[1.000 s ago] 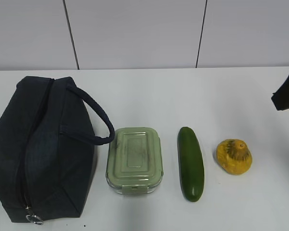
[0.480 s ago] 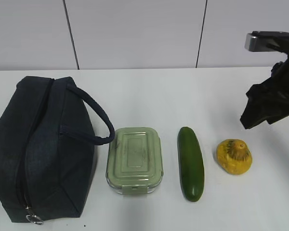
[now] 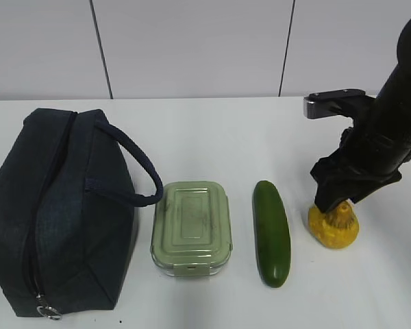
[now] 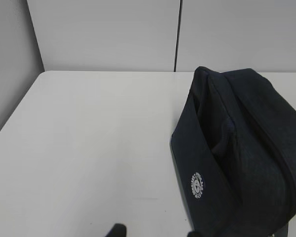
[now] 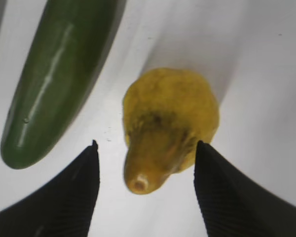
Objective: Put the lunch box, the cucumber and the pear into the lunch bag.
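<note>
The yellow-orange pear [image 3: 335,227] lies at the right of the table. My right gripper [image 3: 331,203] hangs open just above it; in the right wrist view its two black fingers stand either side of the pear [image 5: 170,123], gripper [image 5: 145,144] not touching it. The dark green cucumber [image 3: 271,232] lies left of the pear, also in the right wrist view [image 5: 56,79]. The sage-green lunch box [image 3: 192,227] sits in the middle. The navy lunch bag [image 3: 55,212] stands at the left, zipper along its top; the left wrist view shows its side with the white logo [image 4: 198,185]. My left gripper [image 4: 155,233] shows only two fingertips, set apart, empty.
The white table [image 3: 226,137] runs back to a pale panelled wall. The bag's loop handle [image 3: 140,168] arches toward the lunch box. A metal ring pull [image 3: 48,312] hangs at the bag's near end. Bare table lies left of the bag in the left wrist view [image 4: 89,148].
My right arm has come in from the right edge and dropped down and left until its open gripper stands over the pear. The objects and the bag have not moved.
</note>
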Motion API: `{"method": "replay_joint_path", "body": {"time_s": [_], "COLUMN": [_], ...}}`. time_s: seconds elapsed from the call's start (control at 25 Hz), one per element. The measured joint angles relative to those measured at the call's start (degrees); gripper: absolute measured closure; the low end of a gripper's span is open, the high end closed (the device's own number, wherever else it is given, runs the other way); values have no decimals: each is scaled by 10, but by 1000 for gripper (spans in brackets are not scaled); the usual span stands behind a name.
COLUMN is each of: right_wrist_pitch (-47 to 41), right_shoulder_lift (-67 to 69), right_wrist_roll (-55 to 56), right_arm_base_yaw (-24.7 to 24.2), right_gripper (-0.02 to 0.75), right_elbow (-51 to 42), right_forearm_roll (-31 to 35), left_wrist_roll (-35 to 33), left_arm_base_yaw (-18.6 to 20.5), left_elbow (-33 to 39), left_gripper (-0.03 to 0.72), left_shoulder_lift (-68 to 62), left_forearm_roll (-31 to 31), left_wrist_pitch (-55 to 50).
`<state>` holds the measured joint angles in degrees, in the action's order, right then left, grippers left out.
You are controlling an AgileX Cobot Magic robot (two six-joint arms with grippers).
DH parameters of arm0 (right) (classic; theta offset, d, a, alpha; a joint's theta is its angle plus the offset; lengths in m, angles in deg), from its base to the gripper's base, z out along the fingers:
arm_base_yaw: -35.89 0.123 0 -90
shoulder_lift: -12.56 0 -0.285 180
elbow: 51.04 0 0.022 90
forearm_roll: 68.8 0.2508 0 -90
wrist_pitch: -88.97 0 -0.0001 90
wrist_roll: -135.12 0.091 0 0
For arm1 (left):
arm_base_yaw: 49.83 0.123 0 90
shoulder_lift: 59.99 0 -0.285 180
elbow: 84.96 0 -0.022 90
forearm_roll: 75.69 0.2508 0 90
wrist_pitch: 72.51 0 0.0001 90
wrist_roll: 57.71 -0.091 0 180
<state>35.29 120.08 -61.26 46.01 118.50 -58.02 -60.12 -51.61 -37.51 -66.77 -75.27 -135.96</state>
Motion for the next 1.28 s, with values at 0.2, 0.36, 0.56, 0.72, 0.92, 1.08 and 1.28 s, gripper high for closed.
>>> {"method": "replay_joint_path", "body": {"time_s": [0.2,0.36,0.56,0.72,0.92,1.08,1.28], "right_wrist_pitch": [19,26,26,16,11,2,-14], "right_shoulder_lift": [3,6,21,49,70,71,71], "right_wrist_roll": [13,15,15,15,15,15,15], "right_arm_base_yaw": [0,0,0,0,0,0,0], "right_gripper": [266,267,267,267,316,423,477], "right_elbow": [5,6,7,18,39,48,49], "right_forearm_roll": [-28,-28,-28,-30,-27,-26,-25], "left_wrist_roll": [0,0,0,0,0,0,0], "left_arm_base_yaw": [0,0,0,0,0,0,0], "left_elbow": [0,0,0,0,0,0,0], "left_gripper": [450,450,450,450,450,450,450], "left_shoulder_lift": [0,0,0,0,0,0,0], "left_forearm_roll": [0,0,0,0,0,0,0], "left_wrist_pitch": [0,0,0,0,0,0,0]}}
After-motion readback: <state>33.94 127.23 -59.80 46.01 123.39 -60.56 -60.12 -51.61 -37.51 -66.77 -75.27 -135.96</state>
